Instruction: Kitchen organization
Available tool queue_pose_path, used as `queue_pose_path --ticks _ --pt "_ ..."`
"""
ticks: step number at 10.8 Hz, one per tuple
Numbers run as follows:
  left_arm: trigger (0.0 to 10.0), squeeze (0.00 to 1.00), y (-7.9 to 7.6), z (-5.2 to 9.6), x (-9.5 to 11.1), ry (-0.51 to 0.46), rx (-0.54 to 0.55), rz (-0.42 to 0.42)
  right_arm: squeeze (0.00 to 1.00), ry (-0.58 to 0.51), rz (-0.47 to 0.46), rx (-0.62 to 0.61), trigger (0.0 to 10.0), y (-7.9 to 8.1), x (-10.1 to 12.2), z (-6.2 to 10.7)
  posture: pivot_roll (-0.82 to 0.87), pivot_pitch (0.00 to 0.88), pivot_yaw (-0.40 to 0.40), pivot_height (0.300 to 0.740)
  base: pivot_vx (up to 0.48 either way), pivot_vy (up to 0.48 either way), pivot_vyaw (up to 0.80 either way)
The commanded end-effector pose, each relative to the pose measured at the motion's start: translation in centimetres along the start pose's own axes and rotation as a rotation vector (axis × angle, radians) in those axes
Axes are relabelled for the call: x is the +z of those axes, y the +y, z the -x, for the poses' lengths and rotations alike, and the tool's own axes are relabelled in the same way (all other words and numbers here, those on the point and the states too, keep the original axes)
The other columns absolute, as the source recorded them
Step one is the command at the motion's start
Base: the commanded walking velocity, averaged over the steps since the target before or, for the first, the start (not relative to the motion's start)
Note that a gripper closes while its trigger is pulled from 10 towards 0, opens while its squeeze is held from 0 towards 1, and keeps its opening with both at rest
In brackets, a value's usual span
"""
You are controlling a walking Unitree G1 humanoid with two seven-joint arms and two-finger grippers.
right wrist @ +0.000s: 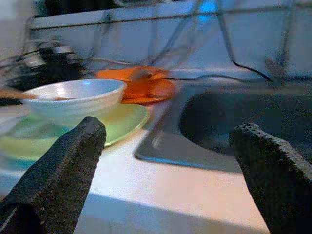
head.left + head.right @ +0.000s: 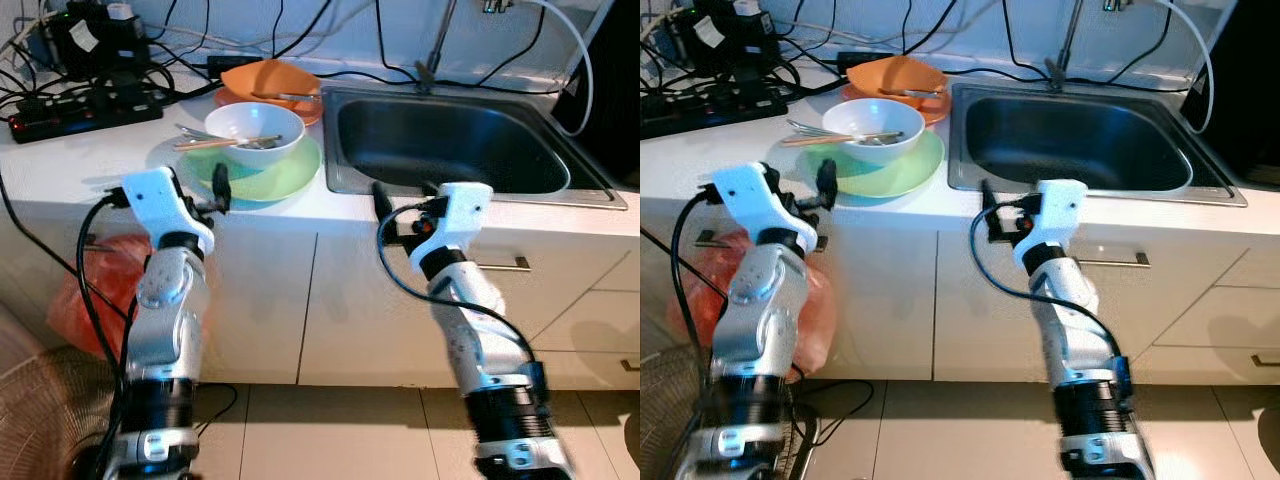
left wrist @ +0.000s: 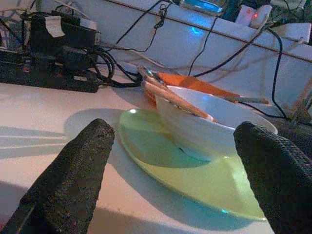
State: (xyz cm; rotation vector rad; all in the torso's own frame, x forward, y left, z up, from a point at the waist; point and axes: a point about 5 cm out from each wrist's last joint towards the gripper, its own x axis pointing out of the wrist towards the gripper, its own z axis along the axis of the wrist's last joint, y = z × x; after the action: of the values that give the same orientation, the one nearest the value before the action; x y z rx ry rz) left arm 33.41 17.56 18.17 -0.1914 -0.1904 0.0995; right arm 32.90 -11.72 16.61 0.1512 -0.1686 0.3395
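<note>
White bowl (image 2: 254, 131) sits on green plate (image 2: 262, 170), just left of the sink (image 2: 450, 145); chopsticks (image 2: 222, 143) rest across the bowl. Orange dish (image 2: 270, 80) lies behind the bowl. Left claw (image 2: 205, 190) gapes wide at the plate's near rim; right claw (image 2: 404, 198) likewise gapes before the sink. We should grip the bowl's rim level, lest chopsticks slide
</note>
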Motion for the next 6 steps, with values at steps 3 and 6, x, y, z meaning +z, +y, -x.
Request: queue_pose_path --ticks 3,6 --pt "10.0 0.0 -0.4 -0.5 0.3 -0.018 0.002 0.032 0.0 -0.019 0.044 0.017 10.0 -0.4 0.9 0.1 0.02 0.0 -0.076 0.74 0.0 0.0 0.0" --pt "10.0 0.0 -0.4 -1.9 0.2 -0.012 0.017 0.158 0.0 0.0 0.12 0.187 10.0 0.7 1.7 0.5 -0.02 0.01 -0.071 0.74 0.0 0.0 0.0"
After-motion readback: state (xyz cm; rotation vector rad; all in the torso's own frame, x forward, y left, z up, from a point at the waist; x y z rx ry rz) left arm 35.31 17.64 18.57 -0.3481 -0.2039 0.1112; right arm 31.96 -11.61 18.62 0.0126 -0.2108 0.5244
